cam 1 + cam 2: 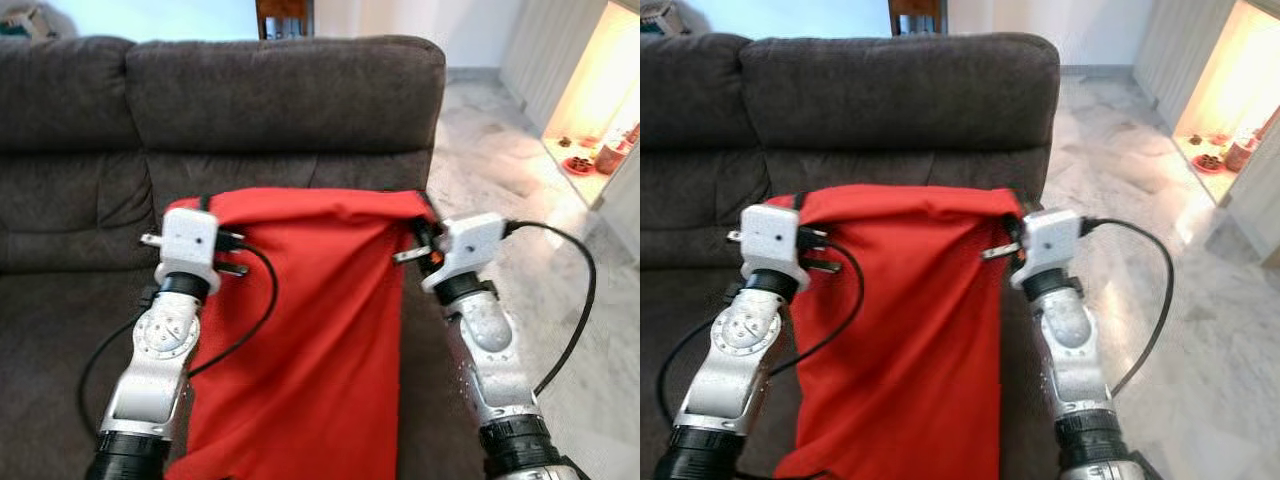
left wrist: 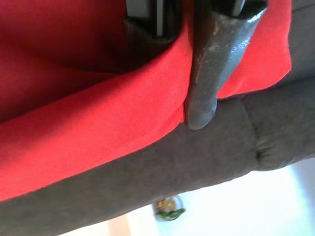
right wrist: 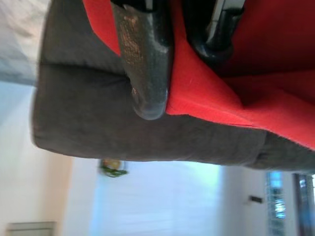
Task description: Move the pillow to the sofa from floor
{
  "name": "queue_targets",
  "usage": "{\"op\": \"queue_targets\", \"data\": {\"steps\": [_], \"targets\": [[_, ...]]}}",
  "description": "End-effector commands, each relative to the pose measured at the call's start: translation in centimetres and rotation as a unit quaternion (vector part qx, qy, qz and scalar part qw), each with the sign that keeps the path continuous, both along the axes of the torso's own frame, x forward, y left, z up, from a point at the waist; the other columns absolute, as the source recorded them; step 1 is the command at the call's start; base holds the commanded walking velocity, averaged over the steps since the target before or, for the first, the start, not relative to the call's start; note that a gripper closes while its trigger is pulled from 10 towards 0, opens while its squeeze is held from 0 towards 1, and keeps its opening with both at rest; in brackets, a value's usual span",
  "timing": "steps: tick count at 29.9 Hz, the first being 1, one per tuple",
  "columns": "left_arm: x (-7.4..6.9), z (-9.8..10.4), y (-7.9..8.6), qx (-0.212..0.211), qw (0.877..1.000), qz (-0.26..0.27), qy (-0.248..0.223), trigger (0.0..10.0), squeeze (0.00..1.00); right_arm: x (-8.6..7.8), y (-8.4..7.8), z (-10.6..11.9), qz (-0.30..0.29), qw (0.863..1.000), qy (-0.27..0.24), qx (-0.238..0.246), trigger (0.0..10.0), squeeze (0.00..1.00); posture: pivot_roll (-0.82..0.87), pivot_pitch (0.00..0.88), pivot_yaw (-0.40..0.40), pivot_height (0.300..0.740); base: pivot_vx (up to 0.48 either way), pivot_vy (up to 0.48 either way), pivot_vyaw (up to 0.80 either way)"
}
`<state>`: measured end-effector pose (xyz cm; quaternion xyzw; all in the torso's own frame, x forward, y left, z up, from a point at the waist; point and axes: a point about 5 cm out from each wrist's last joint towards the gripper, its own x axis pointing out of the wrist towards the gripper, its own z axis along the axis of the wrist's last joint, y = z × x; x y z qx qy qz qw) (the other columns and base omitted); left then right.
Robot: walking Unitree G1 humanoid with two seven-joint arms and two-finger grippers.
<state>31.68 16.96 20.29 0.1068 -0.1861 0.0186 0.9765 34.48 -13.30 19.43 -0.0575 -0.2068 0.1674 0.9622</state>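
A red pillow (image 1: 310, 330) hangs flat between my two arms, held up in front of the dark grey sofa (image 1: 250, 100). My left gripper (image 1: 205, 205) is shut on the pillow's upper left corner, and my right gripper (image 1: 425, 225) is shut on its upper right corner. In the left wrist view one black finger (image 2: 216, 64) presses the red fabric (image 2: 98, 123) against the other. The right wrist view shows a finger (image 3: 145, 64) clamped over the red edge (image 3: 197, 93). The pillow's top edge is partway up the sofa's backrest.
The sofa's seat (image 1: 60, 330) lies to the left under the pillow, its right arm (image 1: 430, 330) below my right wrist. Pale marble floor (image 1: 520, 200) runs along the right. A lit niche with small red items (image 1: 590, 155) sits at the far right.
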Motion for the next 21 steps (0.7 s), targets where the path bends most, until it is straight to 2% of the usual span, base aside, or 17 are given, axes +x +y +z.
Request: {"op": "queue_targets", "data": {"steps": [1, 3, 10, 21], "targets": [[-0.4, 2.0, 0.3, -0.007, 0.999, 0.009, -0.048, 10.0, 0.0, -0.1, -0.3, 0.1, -0.001, 1.0, -0.006, -0.002, 10.0, 0.0, 0.05, 0.089, 0.041, 0.74, 0.0, 0.0, 0.8], [-0.3, 1.6, 0.2, -0.007, 0.999, -0.001, -0.036, 10.0, 0.0, 0.0, -0.4, -0.3, -0.001, 1.0, 0.008, 0.003, 10.0, 0.0, 0.05, 0.089, 0.041, 0.74, 0.0, 0.0, 0.8], [-0.5, 1.0, -0.2, -0.005, 1.0, -0.009, -0.027, 10.0, 0.0, 0.2, -0.8, -0.9, -0.007, 1.0, 0.026, 0.016, 10.0, 0.0, 0.05, 0.091, 0.04, 0.74, 0.0, 0.0, 0.0], [0.2, 0.9, 0.6, 0.004, 1.0, 0.006, -0.019, 10.0, 0.0, 0.6, 0.4, -0.4, 0.036, 0.999, 0.016, -0.022, 10.0, 0.0, 0.05, 0.089, 0.046, 0.74, 0.0, 0.0, 0.0]]}}
